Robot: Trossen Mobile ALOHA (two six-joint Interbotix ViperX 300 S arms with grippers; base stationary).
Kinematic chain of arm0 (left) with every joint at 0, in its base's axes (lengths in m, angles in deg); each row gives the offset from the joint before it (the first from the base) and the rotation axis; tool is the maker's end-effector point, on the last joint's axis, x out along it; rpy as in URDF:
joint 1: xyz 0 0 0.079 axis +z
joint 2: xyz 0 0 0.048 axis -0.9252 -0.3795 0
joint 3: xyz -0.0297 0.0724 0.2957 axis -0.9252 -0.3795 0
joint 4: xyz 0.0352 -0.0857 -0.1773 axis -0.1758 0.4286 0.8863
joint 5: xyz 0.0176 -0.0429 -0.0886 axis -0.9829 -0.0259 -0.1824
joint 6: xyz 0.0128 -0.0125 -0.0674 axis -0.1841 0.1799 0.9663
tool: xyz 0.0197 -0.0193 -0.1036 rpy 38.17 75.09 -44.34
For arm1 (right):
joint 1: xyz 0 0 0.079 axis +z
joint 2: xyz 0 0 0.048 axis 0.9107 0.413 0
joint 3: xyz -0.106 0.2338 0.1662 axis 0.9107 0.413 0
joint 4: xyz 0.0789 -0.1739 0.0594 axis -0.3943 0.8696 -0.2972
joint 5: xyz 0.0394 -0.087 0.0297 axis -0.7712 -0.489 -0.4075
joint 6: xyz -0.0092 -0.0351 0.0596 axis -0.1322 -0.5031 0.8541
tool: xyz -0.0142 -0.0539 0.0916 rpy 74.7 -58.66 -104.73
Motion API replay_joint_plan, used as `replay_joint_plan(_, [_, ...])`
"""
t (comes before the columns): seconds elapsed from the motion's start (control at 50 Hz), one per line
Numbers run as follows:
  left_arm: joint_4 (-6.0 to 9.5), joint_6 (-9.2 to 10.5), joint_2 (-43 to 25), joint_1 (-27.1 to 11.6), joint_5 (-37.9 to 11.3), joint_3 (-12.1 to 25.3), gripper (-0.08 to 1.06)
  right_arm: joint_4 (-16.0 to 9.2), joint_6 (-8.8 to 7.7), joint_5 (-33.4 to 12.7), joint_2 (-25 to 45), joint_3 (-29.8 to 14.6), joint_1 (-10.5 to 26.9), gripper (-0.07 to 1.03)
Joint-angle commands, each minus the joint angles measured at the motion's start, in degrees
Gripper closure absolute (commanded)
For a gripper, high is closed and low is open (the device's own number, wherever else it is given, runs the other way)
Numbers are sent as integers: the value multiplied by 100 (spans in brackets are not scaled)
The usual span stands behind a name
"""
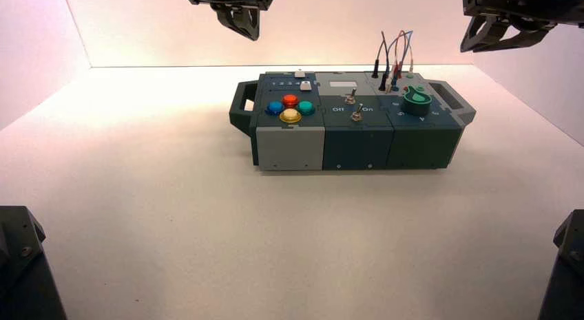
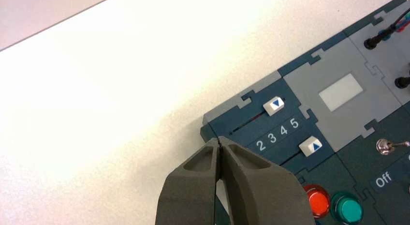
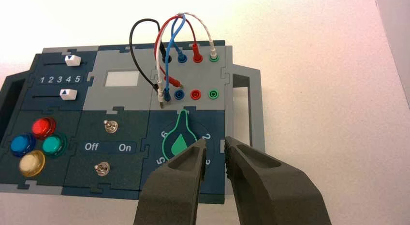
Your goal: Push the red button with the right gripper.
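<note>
A robotics lab or test bench: robot arms (image 1: 513, 20) above a box (image 1: 358, 120) of labelled controls.

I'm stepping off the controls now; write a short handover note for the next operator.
Right gripper: fingers apart with nothing between them, above the knob end of the box.
Left gripper: fingers shut, idle above the slider end.
Red button: at the back of the four-button cluster on the box's left part, between the blue button and green button, opposite the yellow one.
Done: right gripper not at the button; no press seen.
Left: bring the right gripper over and push red.
</note>
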Motion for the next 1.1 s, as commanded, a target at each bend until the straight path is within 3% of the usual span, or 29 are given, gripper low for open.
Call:
replay_joint_plan(0.02, [18, 9, 220, 9, 44, 44, 101, -9, 0, 53, -35, -141, -18, 73])
replay_joint_plan(0.86, [0, -9, 229, 123, 53, -53, 101, -62, 9, 79, -44, -114, 44, 73])
replay_joint_plan(1.1, [0, 0, 334, 229, 70, -193, 101, -158, 9, 62, -35, -167, 378, 73])
